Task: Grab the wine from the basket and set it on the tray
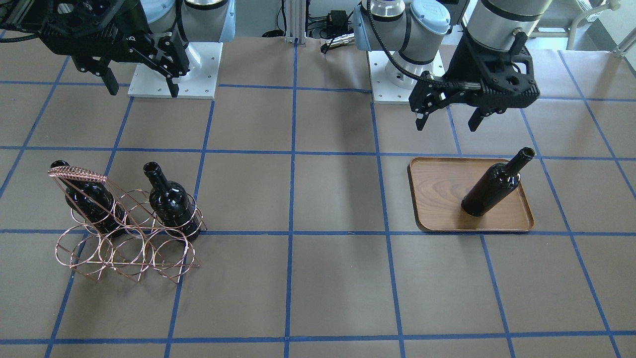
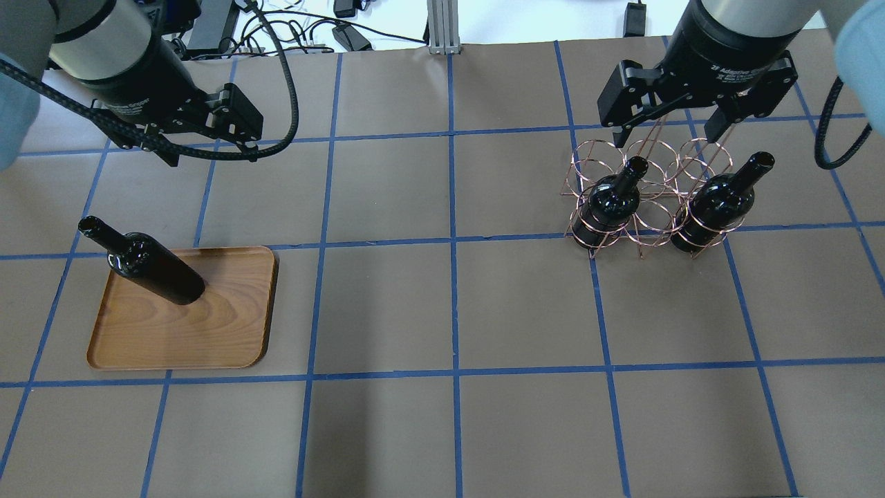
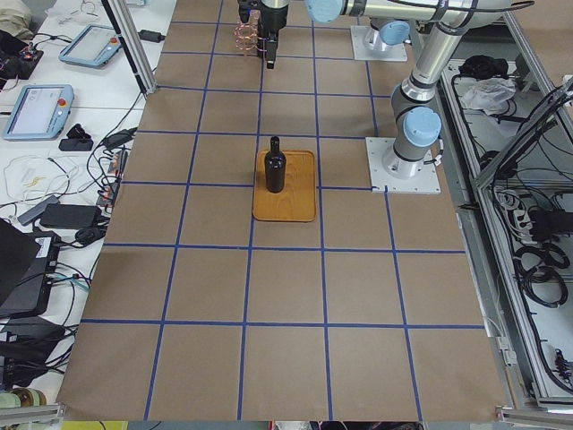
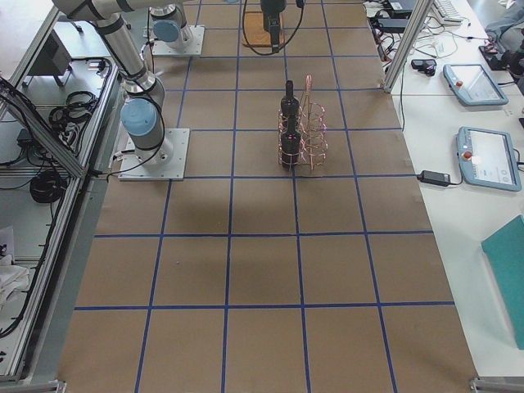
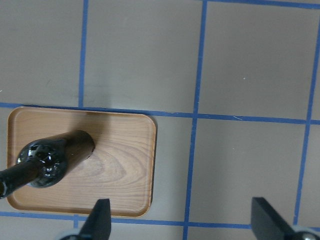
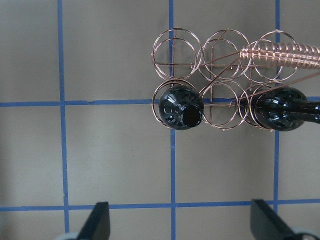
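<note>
The wine (image 2: 155, 270), a glossy near-black glass bottle with a long neck, is seen standing upright on the tray (image 2: 207, 332), its base well inside the low raised rim. The tray is flat and rectangular with rounded corners, and a brown wood grain is shown on it. Two more bottles alike (image 2: 608, 204) (image 2: 715, 200) are held upright in the basket (image 1: 124, 248), a rack of thin copper-coloured wire bent into round loops and topped by a coiled-wire handle bar (image 1: 77, 174). These two are set in the end loops of one row. The table (image 1: 338, 199) is covered in matt brown paper marked off by blue tape lines.

The jaws of the left gripper (image 1: 447, 122) are spread wide and nothing is held or touched. The gripper is raised above the table just beside the tray. In its wrist view the bottle on the tray is found off to one side of the gap (not between the fingers).

The jaws of the right gripper (image 2: 665, 135) are likewise wide apart and empty. It is held above the basket, clear of the wire and of both bottle necks.
</note>
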### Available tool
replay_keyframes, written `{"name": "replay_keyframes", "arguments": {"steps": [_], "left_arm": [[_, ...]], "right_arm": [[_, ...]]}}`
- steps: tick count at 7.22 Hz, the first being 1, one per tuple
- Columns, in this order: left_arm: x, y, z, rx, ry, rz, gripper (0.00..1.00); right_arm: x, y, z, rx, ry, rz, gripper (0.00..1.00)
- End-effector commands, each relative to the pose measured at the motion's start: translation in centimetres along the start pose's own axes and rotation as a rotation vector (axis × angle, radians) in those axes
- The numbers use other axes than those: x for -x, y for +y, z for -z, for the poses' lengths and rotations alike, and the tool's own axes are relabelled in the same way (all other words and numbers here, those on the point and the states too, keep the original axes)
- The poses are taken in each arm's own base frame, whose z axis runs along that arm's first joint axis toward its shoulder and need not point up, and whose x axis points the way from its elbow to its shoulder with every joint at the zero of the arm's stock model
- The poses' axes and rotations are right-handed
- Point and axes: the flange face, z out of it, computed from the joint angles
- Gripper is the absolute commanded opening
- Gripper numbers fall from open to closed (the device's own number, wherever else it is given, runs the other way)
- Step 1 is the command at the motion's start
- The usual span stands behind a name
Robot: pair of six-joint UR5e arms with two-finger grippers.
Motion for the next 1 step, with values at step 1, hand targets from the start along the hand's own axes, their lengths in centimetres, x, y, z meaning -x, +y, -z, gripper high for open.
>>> {"name": "replay_keyframes", "arguments": {"steps": [1], "left_arm": [[-0.24, 0.25, -0.39, 0.008, -0.005, -0.006, 1.00]], "right_arm": [[0.05, -0.38, -0.51, 0.008, 0.000, -0.004, 1.00]]}}
